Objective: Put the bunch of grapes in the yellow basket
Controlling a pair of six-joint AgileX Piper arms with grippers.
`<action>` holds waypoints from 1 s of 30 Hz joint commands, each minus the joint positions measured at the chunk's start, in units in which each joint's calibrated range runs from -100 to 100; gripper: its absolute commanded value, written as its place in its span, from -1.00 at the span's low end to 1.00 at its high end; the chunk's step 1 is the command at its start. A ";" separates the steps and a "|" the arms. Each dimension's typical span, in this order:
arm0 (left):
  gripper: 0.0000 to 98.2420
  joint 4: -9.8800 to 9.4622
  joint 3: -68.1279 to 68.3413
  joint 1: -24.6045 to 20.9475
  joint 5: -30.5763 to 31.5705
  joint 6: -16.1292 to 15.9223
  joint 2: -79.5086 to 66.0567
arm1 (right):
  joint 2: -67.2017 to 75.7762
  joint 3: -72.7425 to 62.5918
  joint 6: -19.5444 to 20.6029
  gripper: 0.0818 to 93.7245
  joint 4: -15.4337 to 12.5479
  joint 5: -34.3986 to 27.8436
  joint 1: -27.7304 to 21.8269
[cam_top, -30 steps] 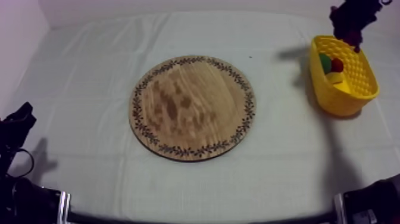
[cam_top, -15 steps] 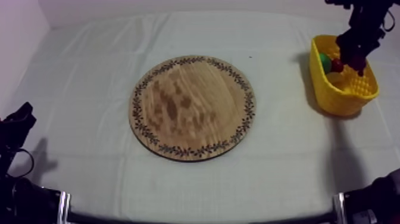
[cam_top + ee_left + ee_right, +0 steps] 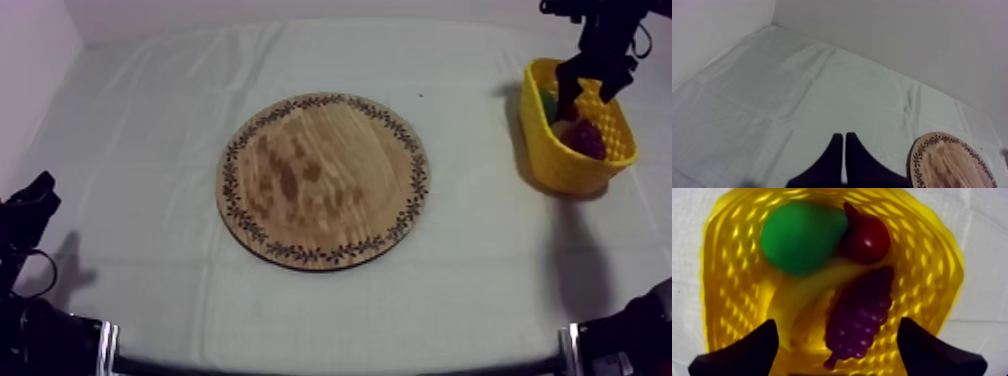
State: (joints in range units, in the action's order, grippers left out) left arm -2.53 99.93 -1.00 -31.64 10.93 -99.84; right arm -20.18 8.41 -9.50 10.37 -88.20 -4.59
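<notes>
The purple bunch of grapes [image 3: 859,315] lies inside the yellow basket [image 3: 722,288], on top of a banana [image 3: 804,295] and beside a green pear [image 3: 802,238] and a small red fruit [image 3: 867,238]. My right gripper [image 3: 837,343] hangs open just above the basket, its black fingers [image 3: 747,350] spread wide with nothing between them. From above, the right gripper [image 3: 592,88] sits over the basket [image 3: 560,160] at the far right, with the grapes [image 3: 587,138] below it. The round wooden board [image 3: 323,180] is bare mid-table. My left gripper [image 3: 844,150] is shut, well away from the board [image 3: 952,162].
The basket stands near the table's right edge. Grey-white cloth [image 3: 150,150] stretches around the board. My left arm [image 3: 30,215] rests low at the left edge.
My right gripper came down over the basket, opened and let go of the grapes, which now lie in the basket. The left arm has not moved.
</notes>
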 commanded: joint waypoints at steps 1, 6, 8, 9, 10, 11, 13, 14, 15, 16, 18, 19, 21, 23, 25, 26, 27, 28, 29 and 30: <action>-1.00 0.01 -0.04 0.02 -0.05 -0.01 0.02 | 2.63 0.90 -0.26 0.27 -0.01 0.00 0.08; -1.00 0.01 -0.04 0.02 -0.05 -0.01 0.02 | 11.61 5.58 -1.15 -0.01 -0.19 1.33 0.39; -1.00 0.01 -0.04 0.02 -0.05 -0.01 0.02 | 15.95 8.48 -1.26 -0.11 0.18 2.58 0.65; -1.00 0.01 -0.04 0.02 -0.05 -0.01 0.02 | 18.22 10.24 -1.18 -0.15 0.51 3.50 0.82; -1.00 0.01 -0.04 0.02 -0.05 -0.01 0.02 | 20.54 12.10 -0.97 -0.20 0.92 4.54 1.06; -1.00 0.01 -0.04 0.02 -0.05 -0.01 0.02 | 22.87 14.10 -0.66 -0.24 1.39 5.69 1.29; -1.00 0.01 -0.04 0.02 -0.05 -0.01 0.02 | 27.58 18.28 -0.03 -0.32 2.26 8.19 1.65; -1.00 0.01 -0.04 0.02 -0.05 -0.01 0.02 | 29.92 20.43 0.27 -0.36 2.61 9.52 1.75; -1.00 0.01 -0.04 0.02 -0.05 -0.01 0.02 | 32.22 22.60 0.53 -0.40 2.90 10.89 1.78; -1.00 0.01 -0.04 0.02 -0.05 -0.01 0.02 | 34.46 24.79 0.65 -0.44 3.07 12.34 1.73; -1.00 0.01 -0.04 0.02 -0.05 -0.01 0.02 | 38.90 29.26 0.73 -0.53 3.15 15.51 1.63; -1.00 0.01 -0.04 0.02 -0.05 -0.01 0.02 | 41.10 31.62 0.85 -0.57 3.16 17.29 1.62; -1.00 0.01 -0.04 0.02 -0.05 -0.01 0.02 | 45.51 36.71 1.01 -0.66 3.30 21.07 1.99; -1.00 0.01 -0.04 0.02 -0.05 -0.01 0.02 | 49.80 41.72 0.77 -0.74 3.23 24.59 2.59; -1.00 0.01 -0.04 0.02 -0.05 -0.01 0.02 | 53.83 46.13 -0.67 -0.81 2.13 27.93 3.03; -1.00 0.01 -0.04 0.02 -0.05 -0.01 0.02 | 55.73 48.10 -1.69 -0.86 1.23 29.39 3.13; -1.00 0.01 -0.04 0.02 -0.05 -0.01 0.02 | 57.59 49.94 -2.59 -0.90 0.22 30.78 3.15; -1.00 0.01 -0.04 0.02 -0.05 -0.01 0.02 | 59.48 51.66 -3.13 -0.93 -0.77 32.06 3.15; -1.00 0.01 -0.04 0.02 -0.05 -0.01 0.02 | 61.34 53.27 -3.42 -0.94 -1.77 33.30 3.12; -1.00 0.01 -0.04 0.02 -0.05 -0.01 0.02 | 63.20 54.79 -3.63 -0.96 -2.84 34.48 3.06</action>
State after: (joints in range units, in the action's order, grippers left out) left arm -2.53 99.93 -1.00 -31.71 10.93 -99.84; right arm 37.29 57.89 -12.26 9.38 -56.60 -1.49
